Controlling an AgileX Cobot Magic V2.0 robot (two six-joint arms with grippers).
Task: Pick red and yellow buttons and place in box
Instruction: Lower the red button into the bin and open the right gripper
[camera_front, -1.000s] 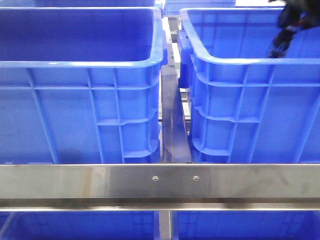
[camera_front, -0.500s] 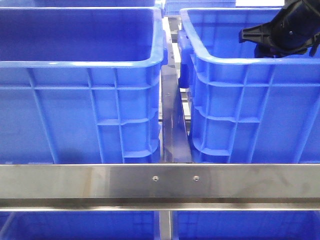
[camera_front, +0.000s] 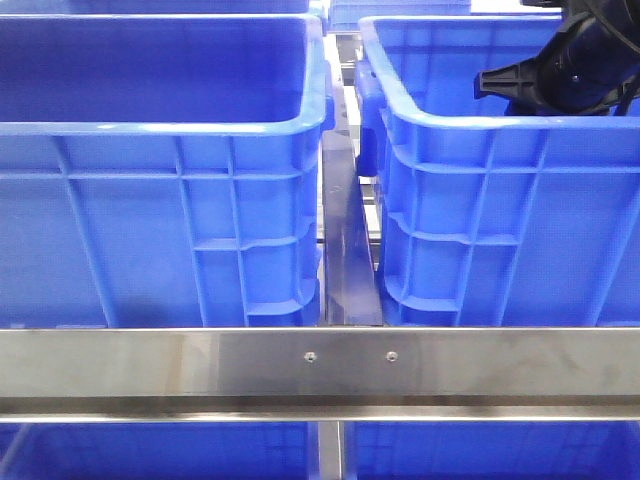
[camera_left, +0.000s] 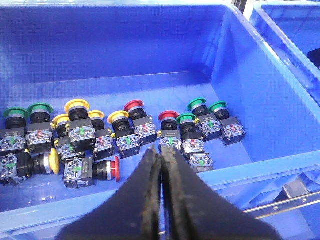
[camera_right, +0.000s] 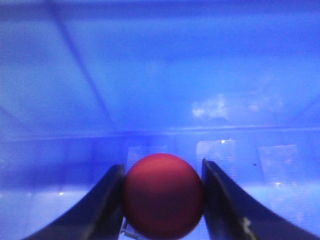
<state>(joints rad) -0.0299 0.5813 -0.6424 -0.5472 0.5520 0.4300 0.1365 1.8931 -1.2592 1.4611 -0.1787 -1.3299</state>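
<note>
Two blue crates fill my front view, side by side behind a steel rail that runs across the near edge. I see the left crate with its ribbed near wall facing me, and the right box just beside it, a narrow metal strip between them.

My right arm shows as a black shape at the far right, above the right box's near rim. On its wrist camera the right gripper has its two dark fingers parted about a button's width and pressed against either side of a red button; I see only its round red cap, with blurred blue box wall behind it.

On the left wrist camera the left gripper has its fingers brought together, tips touching or nearly so, with nothing between them. It hangs over the near wall of the left crate.

On that crate's floor I count a loose row of buttons: green-capped ones at one end and more green ones at the other, yellow-capped ones and red-capped ones between. One red button and one yellow lie on their sides nearer the gripper.
</note>
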